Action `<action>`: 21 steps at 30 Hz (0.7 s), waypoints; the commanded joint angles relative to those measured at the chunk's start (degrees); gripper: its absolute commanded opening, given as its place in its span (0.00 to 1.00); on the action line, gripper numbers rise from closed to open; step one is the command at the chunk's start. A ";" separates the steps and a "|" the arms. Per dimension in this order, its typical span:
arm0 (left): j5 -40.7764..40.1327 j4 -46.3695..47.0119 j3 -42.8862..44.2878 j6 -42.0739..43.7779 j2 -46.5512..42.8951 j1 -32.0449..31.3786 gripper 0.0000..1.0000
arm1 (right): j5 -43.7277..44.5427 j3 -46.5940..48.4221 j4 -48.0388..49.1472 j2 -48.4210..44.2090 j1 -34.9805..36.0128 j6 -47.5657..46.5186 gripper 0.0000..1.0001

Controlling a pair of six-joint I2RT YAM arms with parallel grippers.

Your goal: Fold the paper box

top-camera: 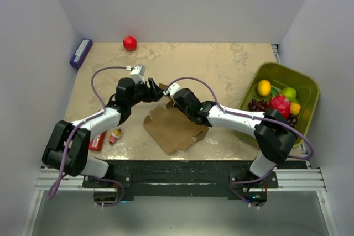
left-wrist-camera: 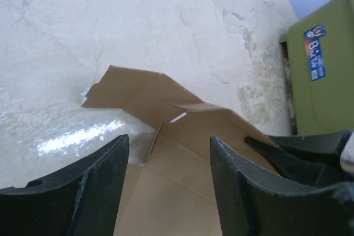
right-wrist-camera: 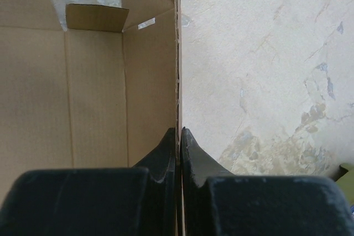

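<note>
- Left gripper [left-wrist-camera: 168, 192]: fingers spread wide, hovering above the far flap of the paper box [top-camera: 176, 130].
- The box lies open at table centre, between both arms, set diagonally, one corner pointing near.
- Right gripper [right-wrist-camera: 180, 153]: only its wrist view shows the fingers pinched tight on an upright cardboard wall.

brown paper box [top-camera: 174, 128], mottled beige table [top-camera: 221, 64], olive bin [top-camera: 301, 78], red ball [top-camera: 130, 43], purple box [top-camera: 81, 52].
</note>
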 commanded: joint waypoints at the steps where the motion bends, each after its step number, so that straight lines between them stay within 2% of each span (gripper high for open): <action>1: 3.85 6.58 4.45 -5.86 3.92 0.50 0.66 | 0.02 -0.83 0.42 -1.01 0.63 -0.78 0.01; 8: 4.38 10.89 7.08 -6.92 9.81 0.50 0.73 | -0.15 -0.66 0.15 -0.39 1.08 -0.87 0.01; 13: 5.26 10.81 8.93 -6.40 13.94 0.49 0.73 | -0.06 -0.48 -0.11 -0.30 1.25 -0.87 0.01; 21: 6.66 12.56 4.28 -1.83 12.28 0.50 0.73 | -0.24 -0.04 -0.73 -0.39 1.25 -0.96 0.02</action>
